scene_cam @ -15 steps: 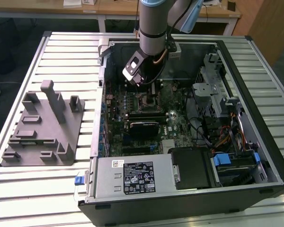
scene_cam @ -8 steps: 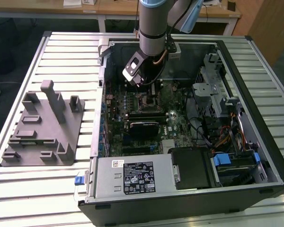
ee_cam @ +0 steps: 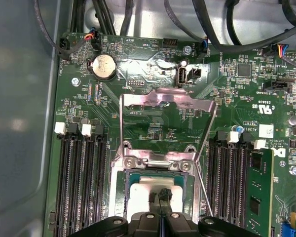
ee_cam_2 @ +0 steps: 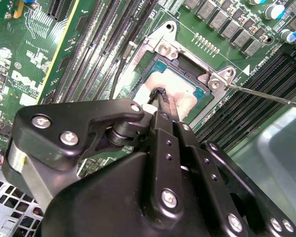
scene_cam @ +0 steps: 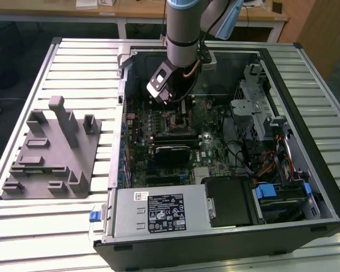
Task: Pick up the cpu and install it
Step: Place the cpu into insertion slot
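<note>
The cpu lies flat inside the open socket on the green motherboard, its pale metal top showing in both wrist views. My gripper hangs straight over it, with the two thin black fingertips drawn together and resting on or just above the chip's middle. Nothing is held between them. The socket's load plate stands swung up, and its thin lever sticks out to the side. In the exterior view the arm reaches down into the computer case.
Black memory slots flank the socket, with one green module seated. A coin battery and cables lie beyond it. A grey plastic fixture stands on the slatted table at the exterior view's left. The power supply fills the case's near side.
</note>
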Tool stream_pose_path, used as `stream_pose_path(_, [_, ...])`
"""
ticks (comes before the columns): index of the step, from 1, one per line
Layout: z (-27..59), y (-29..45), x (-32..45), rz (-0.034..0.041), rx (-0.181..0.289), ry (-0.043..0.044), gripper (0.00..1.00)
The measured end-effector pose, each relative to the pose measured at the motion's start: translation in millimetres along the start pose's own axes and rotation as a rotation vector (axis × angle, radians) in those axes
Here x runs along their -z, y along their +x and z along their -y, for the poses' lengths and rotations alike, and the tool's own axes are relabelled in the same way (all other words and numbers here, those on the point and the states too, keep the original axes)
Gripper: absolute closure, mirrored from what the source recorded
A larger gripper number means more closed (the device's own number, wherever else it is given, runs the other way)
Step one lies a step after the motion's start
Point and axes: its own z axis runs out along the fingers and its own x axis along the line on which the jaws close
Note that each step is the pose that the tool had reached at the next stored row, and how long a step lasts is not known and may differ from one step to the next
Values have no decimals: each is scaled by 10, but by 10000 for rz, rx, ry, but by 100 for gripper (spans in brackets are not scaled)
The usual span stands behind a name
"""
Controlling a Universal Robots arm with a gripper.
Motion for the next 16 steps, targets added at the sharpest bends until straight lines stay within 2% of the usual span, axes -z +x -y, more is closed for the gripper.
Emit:
stream_pose_path(4, [-2,1,8,-11,0,-9,89])
stream_pose_path(8, [-3,-1,65,-3,0,-2,89])
stream_pose_path(11, [-6,-3,134,-1,1,-8,89])
stream_pose_path(16, [-13,-7,298,1,0,-27,89])
